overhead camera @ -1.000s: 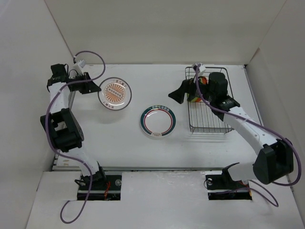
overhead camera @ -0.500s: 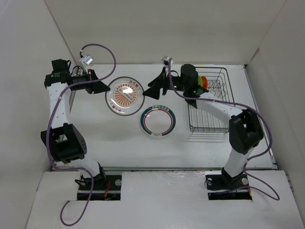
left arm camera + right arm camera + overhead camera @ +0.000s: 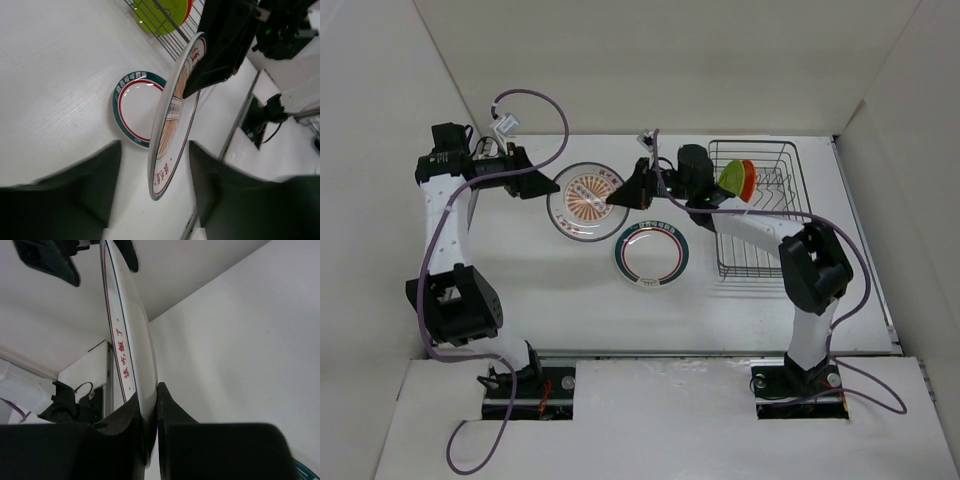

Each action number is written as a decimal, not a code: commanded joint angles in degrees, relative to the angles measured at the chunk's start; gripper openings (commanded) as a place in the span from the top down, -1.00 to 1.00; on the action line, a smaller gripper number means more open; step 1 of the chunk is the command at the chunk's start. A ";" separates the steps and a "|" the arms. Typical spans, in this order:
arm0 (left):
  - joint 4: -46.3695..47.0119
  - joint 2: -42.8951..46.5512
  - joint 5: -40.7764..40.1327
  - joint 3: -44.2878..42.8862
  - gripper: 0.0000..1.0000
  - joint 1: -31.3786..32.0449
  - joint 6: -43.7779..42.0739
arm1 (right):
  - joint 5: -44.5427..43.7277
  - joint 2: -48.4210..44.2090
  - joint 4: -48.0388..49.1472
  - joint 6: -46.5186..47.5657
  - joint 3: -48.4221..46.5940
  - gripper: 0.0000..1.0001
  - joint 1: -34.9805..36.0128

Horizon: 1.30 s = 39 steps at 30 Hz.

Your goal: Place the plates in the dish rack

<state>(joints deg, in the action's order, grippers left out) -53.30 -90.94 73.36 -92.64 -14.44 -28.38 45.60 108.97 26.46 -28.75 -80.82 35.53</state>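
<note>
White table (image 3: 570, 300): teal-rim plate (image 3: 653, 254) flat, near dish rack (image 3: 760, 250).

Red Chinese characters — apparently 该吃饭了 — run along the sunburst plate (image 3: 127, 340) rim.

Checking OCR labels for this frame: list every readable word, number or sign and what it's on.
"该吃饭了", as best it reads, in red on the rim of the sunburst plate, right wrist view.
Dark lettering at that plate's centre, left wrist view: too blurred to read.
White lettering on the teal-rimmed plate: too small to read.
No other text seen.
</note>
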 commanded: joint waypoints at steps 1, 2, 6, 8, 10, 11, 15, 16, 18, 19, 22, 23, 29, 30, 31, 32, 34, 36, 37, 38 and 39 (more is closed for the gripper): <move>6.08 2.69 0.56 1.14 -0.24 -0.07 7.97 | -2.07 -5.77 6.33 -0.95 1.79 1.00 -2.63; 7.93 2.69 -0.66 3.23 -0.97 -0.07 9.73 | -4.27 -9.09 3.11 -0.95 3.98 1.00 -4.05; 14.26 4.71 -6.55 6.07 -1.00 -0.07 15.01 | -16.58 -19.02 -11.48 4.98 7.42 1.00 -12.22; 17.25 5.33 -12.17 6.60 -1.00 1.77 17.64 | -24.19 -22.73 -17.99 8.87 7.43 1.00 -16.78; 19.10 7.17 -17.00 7.91 -1.00 3.44 19.06 | -27.83 -27.64 -24.86 13.52 7.43 1.00 -20.22; 20.94 7.70 -21.81 7.91 -1.00 5.45 19.67 | -31.77 -29.15 -26.79 14.77 7.43 1.00 -22.06; 25.43 10.86 -29.85 10.98 -1.00 7.05 22.22 | -40.12 -34.17 -34.00 19.60 6.82 1.00 -31.90; 25.44 10.87 -30.99 10.99 -1.00 7.05 22.23 | -41.81 -34.17 -36.71 20.13 5.86 0.98 -33.23; 24.74 11.39 -33.98 10.47 -1.00 7.05 22.23 | -46.63 -34.70 -38.49 20.67 5.06 0.98 -35.08; 24.73 11.39 -34.94 10.46 -1.00 7.05 22.23 | -48.49 -34.70 -39.19 20.67 5.05 0.98 -35.70; 24.73 12.01 -36.10 10.46 -1.00 7.05 21.70 | -53.49 -32.25 -40.78 21.28 2.95 0.98 -36.23; 24.73 12.62 -36.10 11.16 -1.00 7.05 21.70 | -54.56 -31.63 -41.39 21.28 2.95 0.98 -36.23; 24.73 13.68 -36.10 12.31 -1.00 7.05 21.18 | -59.40 -29.25 -40.79 21.81 2.94 0.98 -36.23; 24.73 13.68 -36.10 12.31 -1.00 7.05 21.17 | -59.93 -28.55 -40.78 22.33 3.55 0.98 -36.23; 24.73 13.68 -36.10 12.83 -1.00 7.05 21.17 | -59.93 -27.76 -40.78 22.34 3.56 0.98 -36.23; 24.73 13.68 -36.10 12.84 -1.00 7.05 21.17 | -59.93 -27.76 -40.78 22.34 3.56 0.98 -36.23; 24.73 13.68 -36.10 12.84 -1.00 7.05 21.17 | -59.93 -26.27 -40.26 22.86 3.56 0.98 -36.23; 24.73 13.68 -36.10 12.84 -1.00 7.05 21.17 | -59.93 -25.48 -40.26 22.86 4.08 0.98 -36.23; 24.73 13.68 -36.10 12.84 -1.00 7.05 21.17 | -59.41 -25.47 -40.26 22.86 4.09 0.98 -36.23; 24.73 13.68 -36.10 12.84 -1.00 7.05 21.17 | -59.40 -24.78 -39.65 22.86 4.09 0.98 -36.23; 24.73 13.68 -36.10 12.84 -1.00 7.05 21.17 | -58.79 -23.99 -39.64 22.86 4.78 0.98 -36.23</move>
<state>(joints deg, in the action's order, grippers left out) -29.80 -79.57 37.04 -80.20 -7.25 -7.18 -12.56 84.05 -17.56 -6.44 -75.16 -0.78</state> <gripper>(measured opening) 0.997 0.133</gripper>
